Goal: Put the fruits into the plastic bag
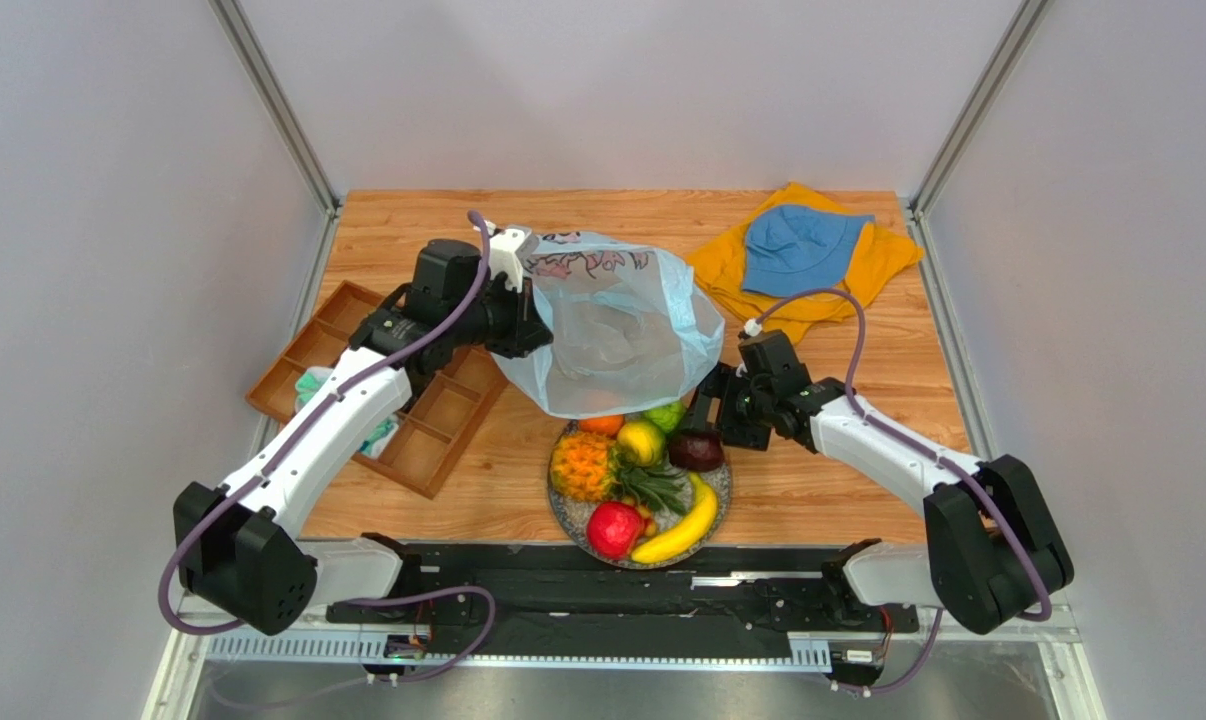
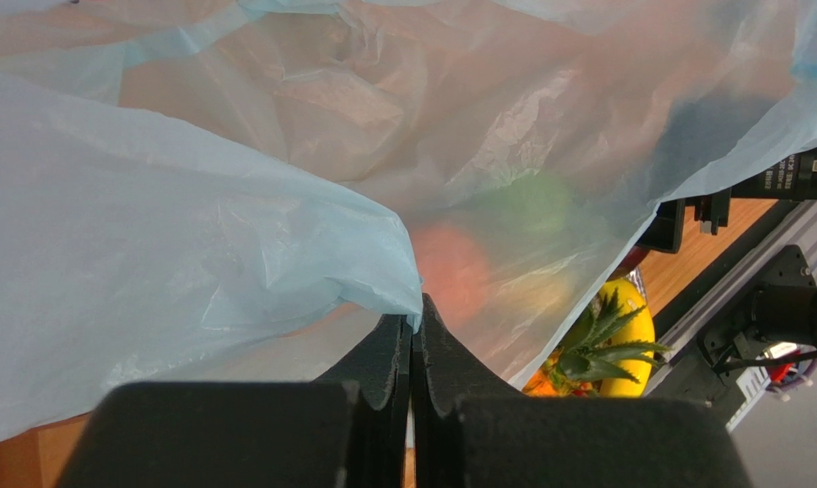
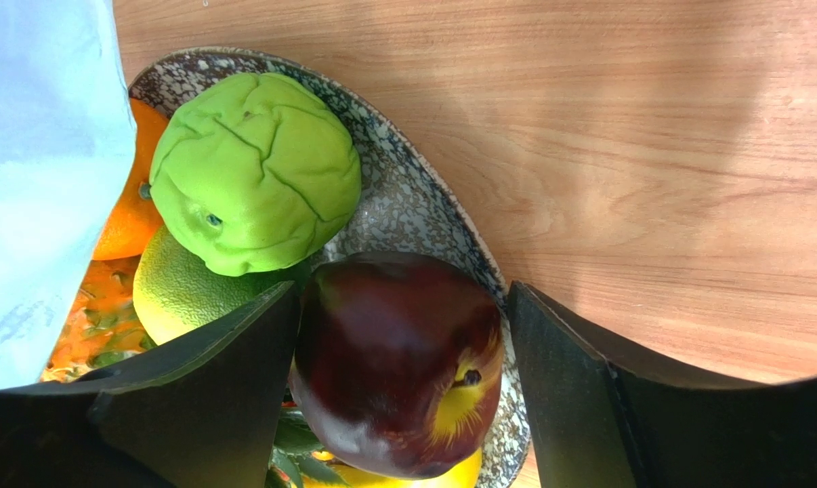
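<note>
Top view, bag: the bag (image 1: pixel 624 323) is held up off the worktop (image 1: pixel 865 450) at the plate's 12 o'clock, and its lower end droops over the nearest fruit.
Top view, left tool: the left tool (image 1: pixel 539 330) is on the bag's edge at its 9 o'clock.
Top view, fruit: everything looks to be on the plate (image 1: pixel 725 483). There's an orange (image 1: pixel 602 425) and a green fruit (image 1: pixel 666 416) at 12, a yellowish fruit (image 1: pixel 641 441) in the middle, a dark red fruit (image 1: pixel 696 449) at 2, a pineapple (image 1: pixel 582 467) at 9, a red apple (image 1: pixel 614 528) at 6 and a banana (image 1: pixel 681 530) at 5.
Top view, right tool: the right tool (image 1: pixel 711 425) comes in from 3 o'clock onto the dark red fruit.
Top view, other stuff: a wooden tray (image 1: pixel 324 353) sits at the bag's 9, and a hat (image 1: pixel 797 248) lies on a yellow cloth (image 1: pixel 880 263) at its 1.
Left wrist, left tool: the fingers are pressed flat together, pinching the film's edge.
Left wrist, bag: it's thin, see-through and crinkly. I reckon it'll flop and collapse, so the mouth needs holding wide.
Right wrist, right tool: it's spread wide with a finger on each side of the dark red fruit, which sits on the plate. The fingers are very close to it, but I can't tell if they're touching.
Right wrist, neighbours: the green fruit is at the dark one's 10 o'clock, up against it.
Handling guess: the dark fruit is glossy, round and probably light, so it could be slippery. I'd grab it across the widest part.
</note>
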Available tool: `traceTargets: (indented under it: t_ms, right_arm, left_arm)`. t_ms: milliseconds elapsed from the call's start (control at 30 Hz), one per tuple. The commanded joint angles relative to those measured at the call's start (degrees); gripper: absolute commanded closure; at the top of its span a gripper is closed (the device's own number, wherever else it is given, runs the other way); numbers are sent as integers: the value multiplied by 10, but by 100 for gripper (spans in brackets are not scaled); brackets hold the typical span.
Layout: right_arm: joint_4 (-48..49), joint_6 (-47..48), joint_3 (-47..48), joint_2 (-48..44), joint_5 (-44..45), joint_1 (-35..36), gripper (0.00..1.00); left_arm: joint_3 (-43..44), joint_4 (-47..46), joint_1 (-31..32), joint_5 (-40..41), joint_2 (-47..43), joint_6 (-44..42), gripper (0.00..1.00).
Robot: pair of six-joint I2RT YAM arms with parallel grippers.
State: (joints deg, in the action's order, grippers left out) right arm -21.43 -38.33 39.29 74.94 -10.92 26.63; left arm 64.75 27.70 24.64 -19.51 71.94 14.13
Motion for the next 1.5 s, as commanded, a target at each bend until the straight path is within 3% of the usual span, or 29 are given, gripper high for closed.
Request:
traceTargets:
  t_ms: [0,133,433,633,867,1100,1333,1467]
  right_arm:
    - [10,0,0,-10,-9,6,23]
    - [2,2,0,-17,-5,5,27]
    - [-32,4,0,-59,30,6,58]
    - [-55,4,11,-113,50,5,70]
    - [-72,20,24,-178,41,9,80]
    - [-94,89,70,-220,77,103,85]
    - [4,139,103,-251,-31,171,85]
    - [39,146,154,-192,-10,171,87]
  left_arm:
    - [14,-5,-3,-18,6,4,100]
    - [13,-5,-3,-17,5,5,100]
    - [14,-4,-3,-13,6,3,100]
    - [13,-3,-3,-7,0,1,100]
    - [13,-3,-3,-11,0,2,100]
    - [13,-3,-3,-13,0,3,100]
    - [13,-3,-3,-13,-3,1,100]
    - [13,-5,-3,-25,-2,1,100]
